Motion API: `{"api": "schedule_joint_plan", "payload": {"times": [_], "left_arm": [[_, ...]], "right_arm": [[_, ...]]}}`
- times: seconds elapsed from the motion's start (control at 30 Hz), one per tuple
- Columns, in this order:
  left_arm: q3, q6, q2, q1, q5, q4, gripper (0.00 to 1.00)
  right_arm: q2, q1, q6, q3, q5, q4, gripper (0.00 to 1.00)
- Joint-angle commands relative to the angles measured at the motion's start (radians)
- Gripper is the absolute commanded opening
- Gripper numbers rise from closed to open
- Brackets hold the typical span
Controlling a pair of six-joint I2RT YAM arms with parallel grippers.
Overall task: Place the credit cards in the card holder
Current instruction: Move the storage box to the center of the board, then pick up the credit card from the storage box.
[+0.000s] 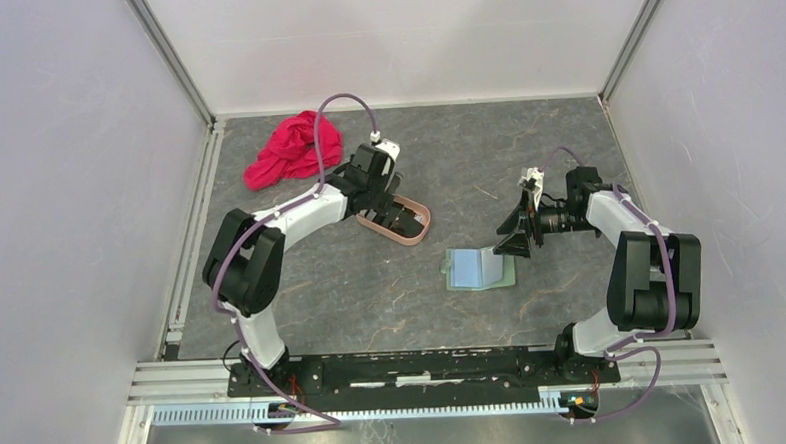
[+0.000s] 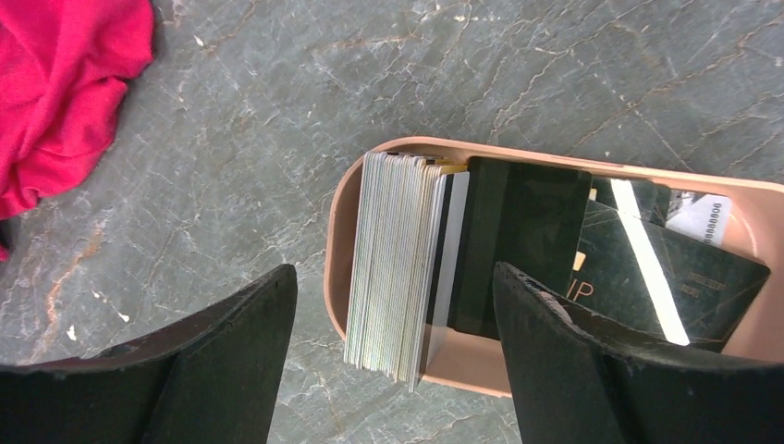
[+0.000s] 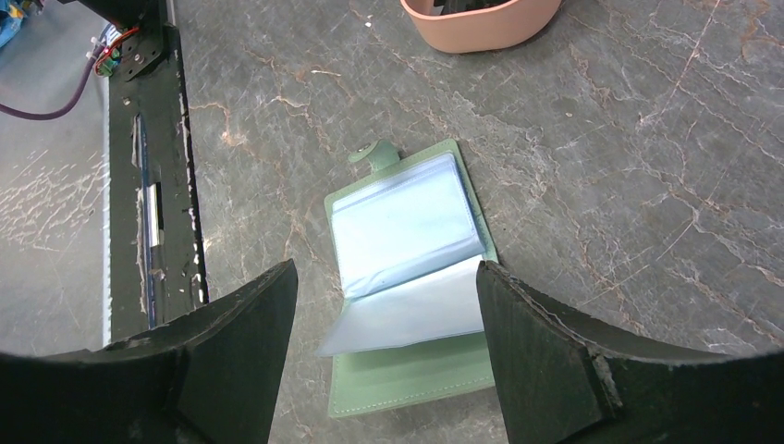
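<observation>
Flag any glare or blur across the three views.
Left wrist: a bright glare streak runs across a dark card in the tray; the card stack is sharp edge-on. Right wrist: the holder inside is washed pale by sheen, but in focus. Top: even soft light, faint shadows, no glare.

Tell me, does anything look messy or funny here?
A crumpled red cloth lies in the far left corner, apart from the card things. In the tray, dark cards lie jumbled at angles beside a neat upright stack.

Tray [image 2: 335,231] wall close around cards [image 2: 393,268]
</observation>
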Motion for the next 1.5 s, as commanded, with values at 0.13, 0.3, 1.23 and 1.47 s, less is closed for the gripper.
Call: {"api": "schedule_joint_plan", "payload": {"times": [0.13, 0.3, 1.23, 1.47], "left_arm": [[0.078, 0.055, 0.082, 0.026, 0.038, -0.026, 0.80], [0.082, 0.060, 0.091, 0.028, 0.007, -0.031, 0.76], [0.118, 0.048, 0.034, 0.026, -0.053, -0.073, 0.64], [0.115, 0.043, 0.018, 0.021, -0.050, -0.074, 0.63]], "right_arm": [[-0.022, 0.004, -0.002, 0.012, -0.005, 0.022, 0.78], [-0.021, 0.005, -0.002, 0.013, -0.007, 0.022, 0.78], [-0.019, 0.004, -0.015, 0.012, -0.013, 0.010, 0.78], [-0.019, 0.004, -0.016, 0.013, -0.013, 0.010, 0.78]]}}
